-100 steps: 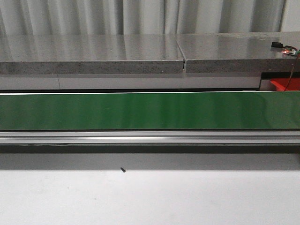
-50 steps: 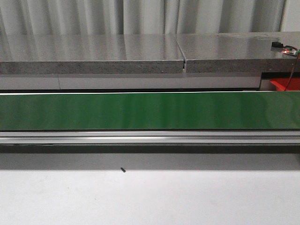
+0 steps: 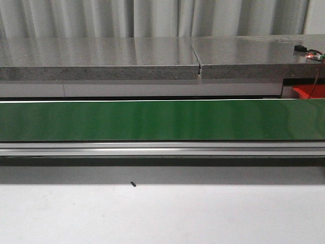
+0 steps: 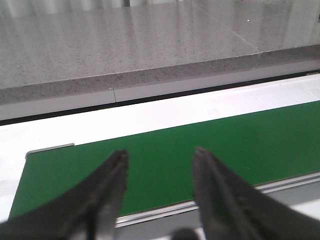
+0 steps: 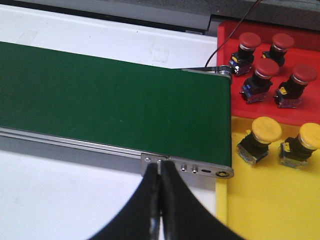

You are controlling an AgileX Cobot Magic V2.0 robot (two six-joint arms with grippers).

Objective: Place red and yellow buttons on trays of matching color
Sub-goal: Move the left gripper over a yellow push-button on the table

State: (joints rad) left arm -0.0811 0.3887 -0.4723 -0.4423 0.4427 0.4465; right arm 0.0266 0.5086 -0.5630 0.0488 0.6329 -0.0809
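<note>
Belt empty — no button to grab. Right fingers clenched, nearer the trays: red tray at 1 o'clock, yellow tray at 3. Left fingers released.

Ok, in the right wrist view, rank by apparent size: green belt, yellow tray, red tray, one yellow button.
1. green belt
2. yellow tray
3. red tray, though cut off by the frame and farther away, so unsure against the yellow one
4. yellow button
</note>
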